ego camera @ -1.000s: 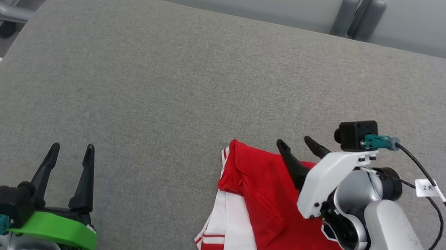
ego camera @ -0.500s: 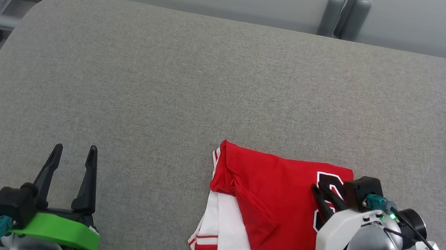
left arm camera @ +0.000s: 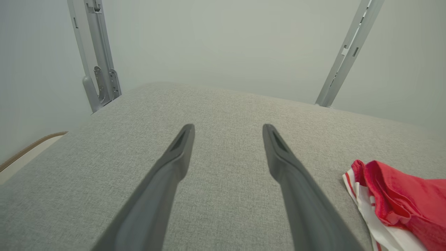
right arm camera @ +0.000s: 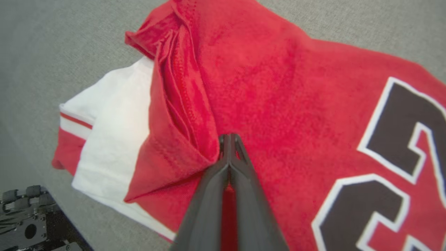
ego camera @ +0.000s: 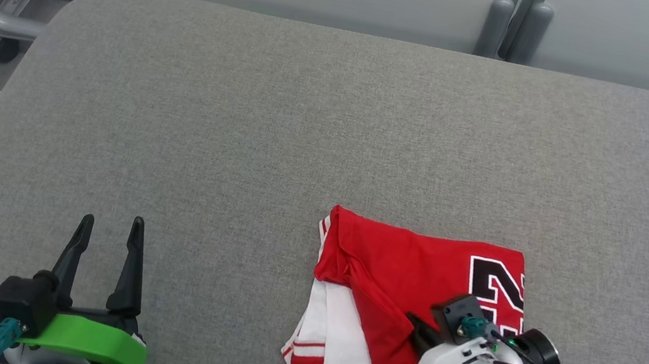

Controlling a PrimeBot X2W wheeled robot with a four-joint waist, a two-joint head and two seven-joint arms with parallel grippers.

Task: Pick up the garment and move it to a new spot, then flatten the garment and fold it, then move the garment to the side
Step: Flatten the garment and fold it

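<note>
Grey table point(ego camera: 242, 132): folded red-white garment point(ego camera: 395, 268) lies near right. On it, right tool point(right arm camera: 229, 136) clenched, tips touching a fold. Near left, left tool point(ego camera: 113, 219) released, well apart.

Right gripper point(ego camera: 411, 317) is no longer at the garment's point(ego camera: 388, 267) 12 o'clock edge; it now sits at a fold near the middle. Its fingers, spread one second ago, are now pressed together. The printed number point(ego camera: 497, 285) at 3 o'clock is now uncovered.
</note>
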